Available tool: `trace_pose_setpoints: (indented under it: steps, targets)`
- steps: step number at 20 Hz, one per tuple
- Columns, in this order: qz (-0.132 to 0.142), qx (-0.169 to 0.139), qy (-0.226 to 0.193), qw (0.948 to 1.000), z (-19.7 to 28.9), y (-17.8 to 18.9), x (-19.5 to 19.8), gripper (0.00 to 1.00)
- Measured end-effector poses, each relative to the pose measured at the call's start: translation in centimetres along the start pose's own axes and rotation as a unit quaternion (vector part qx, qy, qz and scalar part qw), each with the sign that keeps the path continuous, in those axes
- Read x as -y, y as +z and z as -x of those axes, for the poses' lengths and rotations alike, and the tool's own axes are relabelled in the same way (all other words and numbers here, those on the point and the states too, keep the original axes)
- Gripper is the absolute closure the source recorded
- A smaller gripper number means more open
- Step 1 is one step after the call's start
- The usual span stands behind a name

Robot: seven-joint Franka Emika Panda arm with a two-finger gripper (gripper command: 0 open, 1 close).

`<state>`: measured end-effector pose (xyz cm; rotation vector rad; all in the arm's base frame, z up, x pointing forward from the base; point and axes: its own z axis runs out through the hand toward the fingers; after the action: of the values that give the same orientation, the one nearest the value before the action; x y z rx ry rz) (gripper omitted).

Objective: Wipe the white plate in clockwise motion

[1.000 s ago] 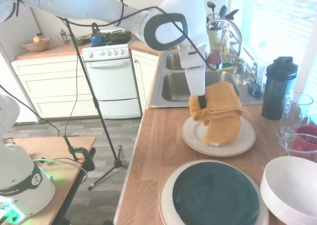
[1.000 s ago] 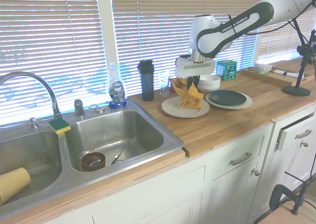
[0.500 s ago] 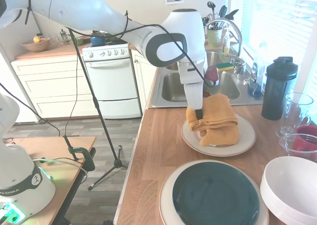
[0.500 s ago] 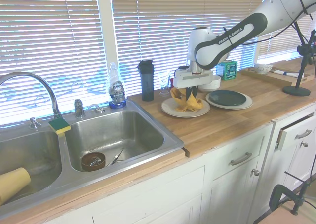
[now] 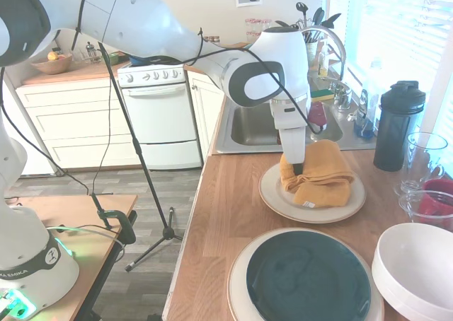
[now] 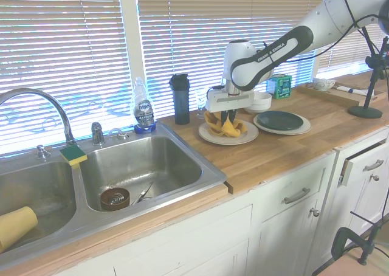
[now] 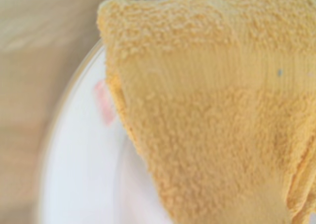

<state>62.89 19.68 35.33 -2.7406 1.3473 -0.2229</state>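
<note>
The white plate (image 5: 273, 194) lies on the wooden counter between the sink and the green-centred plate. A mustard-yellow towel (image 5: 322, 178) is bunched on its middle. My gripper (image 5: 298, 167) points straight down at the towel's left edge, shut on the cloth and pressing it onto the plate. From the other side, the gripper (image 6: 226, 115) stands over the towel (image 6: 225, 126) on the plate (image 6: 247, 137). The wrist view is filled by towel (image 7: 212, 110), with the plate's rim (image 7: 79, 179) and a small reddish speck (image 7: 104, 101) beside it.
A larger plate with a dark green centre (image 5: 238, 282) sits nearer the counter's front, with a deep white bowl (image 5: 417, 271) beside it. A black shaker bottle (image 5: 398, 126) and glasses (image 5: 423, 158) stand by the window. The steel sink (image 5: 253, 123) lies beyond the plate.
The gripper came down with the hanging towel, which now lies bunched and pressed on the plate. It then slid slightly across the plate with the cloth.
</note>
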Motion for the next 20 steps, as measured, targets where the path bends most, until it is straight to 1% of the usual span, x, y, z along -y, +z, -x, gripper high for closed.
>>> trace_pose_setpoints:
  steps: [4, 8, 15, 20]
  targets:
    - [0.001, -0.011, 0.011, 0.9999, -2.0, 0.0, -0.3, 1.0]
    - [0.003, -0.016, 0.012, 0.9998, -2.4, -0.6, -0.8, 1.0]
    - [0.021, -0.016, 0.004, 0.9996, -0.6, -1.7, -4.4, 1.0]
    - [0.027, -0.009, -0.01, 0.9996, 2.7, -2.1, -5.6, 1.0]
